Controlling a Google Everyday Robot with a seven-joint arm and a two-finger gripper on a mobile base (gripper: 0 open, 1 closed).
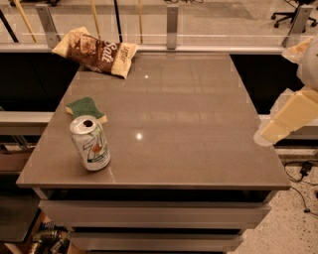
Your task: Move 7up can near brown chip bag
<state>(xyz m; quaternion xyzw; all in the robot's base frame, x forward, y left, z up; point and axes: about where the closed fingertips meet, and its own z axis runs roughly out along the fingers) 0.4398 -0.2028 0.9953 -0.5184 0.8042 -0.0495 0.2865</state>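
The work surface is a grey-brown bench (198,124) with drawer fronts below its front edge. A metal-and-glass rail runs along its far side, with open floor and an office chair (293,10) beyond.

**Position of task items**
- The 7up can (91,144) stands upright near the front-left corner of the bench, with its long axis vertical and its opened top facing up.
- The brown chip bag (97,52) lies flat at the far-left corner, close against the rail.
- A green sponge (85,107) lies just behind the can, between the can and the bag. Contact between sponge and can cannot be confirmed.

**Position of the gripper**
- The gripper (271,130) hangs off the right edge of the bench, about level with the can front to back and above the bench top.
- It is well apart from the can and touches nothing on the bench.
- It is fully open. It appears to carry no item.

**Governing relation**
- The can lies to the left of the gripper, across nearly the full width of the bench.
- The approach is therefore judged to be a long leftward traverse.
- Because the can is upright, a side grasp around its wall is likely suitable.
- The carry then runs toward the far edge along the left side. The sponge sits in that line, so the can should be lifted clear.
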